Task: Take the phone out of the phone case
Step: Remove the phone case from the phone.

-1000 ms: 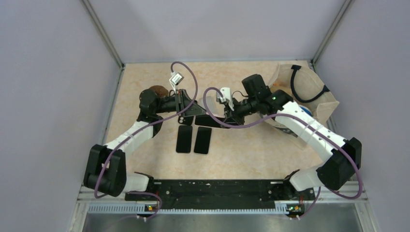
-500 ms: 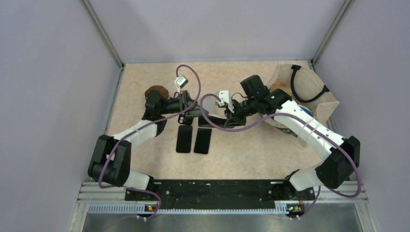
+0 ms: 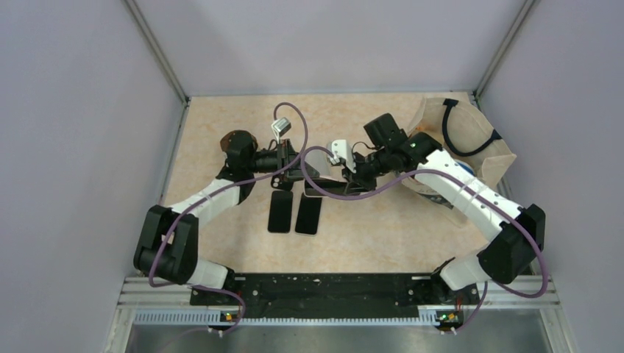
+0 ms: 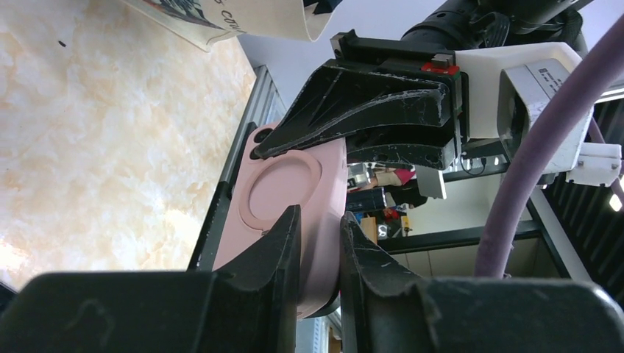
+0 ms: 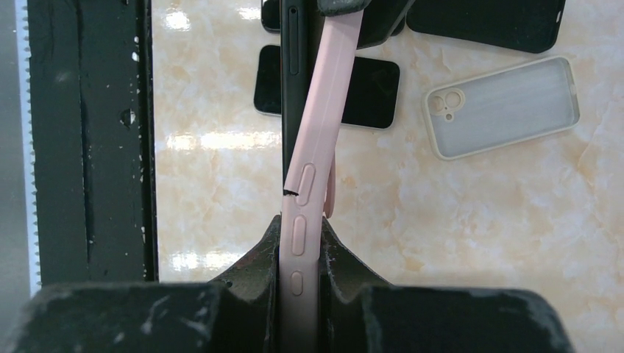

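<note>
Beige marbled tabletop [image 3: 383,228], lilac walls [image 3: 73,147]; pink case [image 5: 305,184] aloft.

We're looking down on a beige marbled tabletop [image 3: 383,228], boxed in by plain lilac-grey walls [image 3: 331,44], metal posts [image 3: 158,55] in the far corners, a black rail [image 3: 324,287] along the near edge, and bright glare [image 5: 221,140] on the surface.

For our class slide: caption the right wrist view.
Right gripper pinches the pink case edge-on, the black phone partly out of it.

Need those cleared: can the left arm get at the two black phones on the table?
Probably not yet: left pincer is shut on the pink case, shared with the right pincer. The black phones lie uncovered.
</note>
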`<act>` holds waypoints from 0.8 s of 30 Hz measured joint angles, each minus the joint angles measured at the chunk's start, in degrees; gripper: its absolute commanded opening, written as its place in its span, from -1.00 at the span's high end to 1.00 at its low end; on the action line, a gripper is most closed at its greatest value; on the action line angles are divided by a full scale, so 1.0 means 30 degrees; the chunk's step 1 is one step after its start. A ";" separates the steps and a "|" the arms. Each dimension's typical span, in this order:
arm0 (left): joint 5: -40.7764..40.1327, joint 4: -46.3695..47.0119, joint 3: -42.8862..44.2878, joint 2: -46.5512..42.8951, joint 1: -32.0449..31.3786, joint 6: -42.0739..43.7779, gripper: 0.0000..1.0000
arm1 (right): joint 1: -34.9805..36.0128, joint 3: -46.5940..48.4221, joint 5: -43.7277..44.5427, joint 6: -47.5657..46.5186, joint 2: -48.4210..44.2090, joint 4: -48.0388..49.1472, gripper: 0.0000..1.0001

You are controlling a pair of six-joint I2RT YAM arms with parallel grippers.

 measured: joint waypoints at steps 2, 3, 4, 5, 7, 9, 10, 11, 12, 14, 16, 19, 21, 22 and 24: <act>0.0000 -0.1209 0.0335 -0.0066 -0.0015 0.0758 1.00 | 0.0000 0.0087 0.0153 -0.0080 0.0066 -0.0138 1.00; 0.0036 -0.1683 0.0466 -0.0095 -0.0029 0.1056 1.00 | 0.0000 0.0095 0.0153 -0.0146 0.0066 -0.0182 1.00; 0.0073 -0.2076 0.0561 -0.0138 -0.0058 0.1348 1.00 | 0.0000 0.0095 0.0160 -0.0189 0.0066 -0.0211 1.00; 0.0131 -0.2375 0.0648 -0.0160 -0.0080 0.1574 1.00 | 0.0000 0.0095 0.0160 -0.0226 0.0066 -0.0240 1.00; 0.0364 -0.2718 0.0831 -0.0160 -0.0095 0.2084 1.00 | 0.0007 0.0095 0.0168 -0.0313 0.0066 -0.0262 1.00; 0.0743 -0.2987 0.1071 -0.0153 -0.0095 0.2674 1.00 | 0.0036 0.0095 0.0146 -0.0350 0.0066 -0.0255 1.00; 0.0933 -0.3177 0.1231 -0.0146 -0.0095 0.3002 1.00 | 0.0066 0.0095 0.0124 -0.0350 0.0066 -0.0219 1.00; 0.1173 -0.3534 0.1464 -0.0146 -0.0095 0.3563 0.97 | 0.0087 0.0095 0.0102 -0.0342 0.0066 -0.0175 1.00; 0.1435 -0.4102 0.1778 -0.0146 -0.0095 0.4240 0.83 | 0.0109 0.0095 0.0087 -0.0335 0.0066 -0.0124 1.00; 0.1894 -0.5705 0.2601 -0.0146 -0.0058 0.6084 0.37 | 0.0117 0.0095 -0.0029 -0.0328 0.0058 0.0051 1.00; 0.2222 -0.8131 0.3679 -0.0146 -0.0015 0.8524 -0.09 | 0.0117 0.0095 -0.0095 -0.0328 0.0058 0.0226 1.00; 0.1639 -1.3653 0.6215 -0.0095 -0.0022 1.3894 -0.61 | 0.0255 0.0087 -0.0998 -0.0386 0.0029 0.0772 1.00; 0.1362 -1.7303 0.7854 -0.0095 0.0007 1.7354 -0.91 | 0.0423 0.0044 -0.1698 -0.0386 -0.0073 0.0925 1.00; 0.1268 -1.9096 0.8670 -0.0095 0.0022 1.9190 -0.97 | 0.0466 -0.0051 -0.2011 -0.0357 -0.0131 0.1020 1.00; 0.1093 -2.2345 0.9952 -0.0109 0.0066 2.2542 -0.98 | 0.0437 -0.0138 -0.2237 -0.0328 -0.0226 0.1042 1.00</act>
